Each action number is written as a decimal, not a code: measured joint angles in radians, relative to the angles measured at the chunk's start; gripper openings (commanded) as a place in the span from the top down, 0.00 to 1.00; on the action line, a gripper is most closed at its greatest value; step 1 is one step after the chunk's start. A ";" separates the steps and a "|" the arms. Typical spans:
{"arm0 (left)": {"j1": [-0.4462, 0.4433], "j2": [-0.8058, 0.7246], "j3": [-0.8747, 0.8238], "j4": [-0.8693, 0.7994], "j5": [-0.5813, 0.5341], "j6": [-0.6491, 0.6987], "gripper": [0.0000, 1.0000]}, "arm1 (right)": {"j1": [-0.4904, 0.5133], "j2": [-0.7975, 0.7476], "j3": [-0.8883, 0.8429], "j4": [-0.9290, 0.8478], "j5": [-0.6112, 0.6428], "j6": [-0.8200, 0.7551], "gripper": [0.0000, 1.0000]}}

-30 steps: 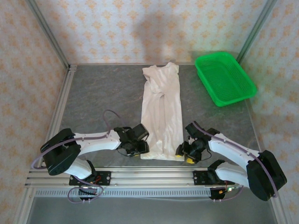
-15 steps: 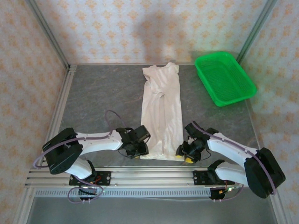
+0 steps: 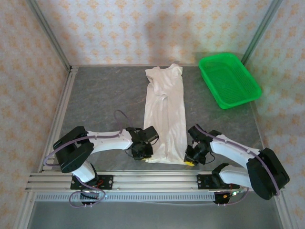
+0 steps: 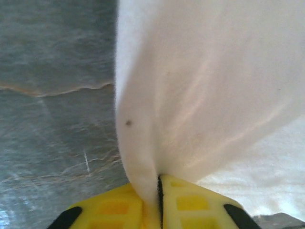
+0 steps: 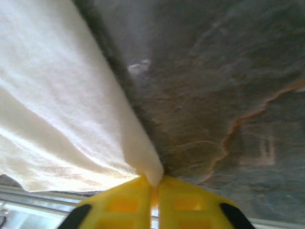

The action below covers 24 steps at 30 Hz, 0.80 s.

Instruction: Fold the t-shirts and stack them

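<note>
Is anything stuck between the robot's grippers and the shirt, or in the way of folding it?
No, nothing visible. The left gripper and right gripper each have their jaws shut on a near corner of the shirt. The basket sits at the far right, apart from the shirt.

A green plastic basket [image 3: 208, 81] sits near the far right corner of my grey marbled tabletop [image 3: 105, 95], close to the patterned wall [image 3: 143, 28]

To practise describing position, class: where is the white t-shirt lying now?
In the top view the t-shirt lies lengthwise mid-table, left of the green basket, its near corners pinched by the left gripper and right gripper.
</note>
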 measured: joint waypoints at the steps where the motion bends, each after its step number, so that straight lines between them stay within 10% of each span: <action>1: -0.004 0.004 0.006 0.017 0.000 0.000 0.96 | 0.002 0.002 0.005 0.014 -0.003 -0.002 1.00; 24: -0.122 -0.294 -0.063 -0.078 -0.089 -0.067 1.00 | 0.005 -0.216 0.056 -0.154 -0.129 -0.025 1.00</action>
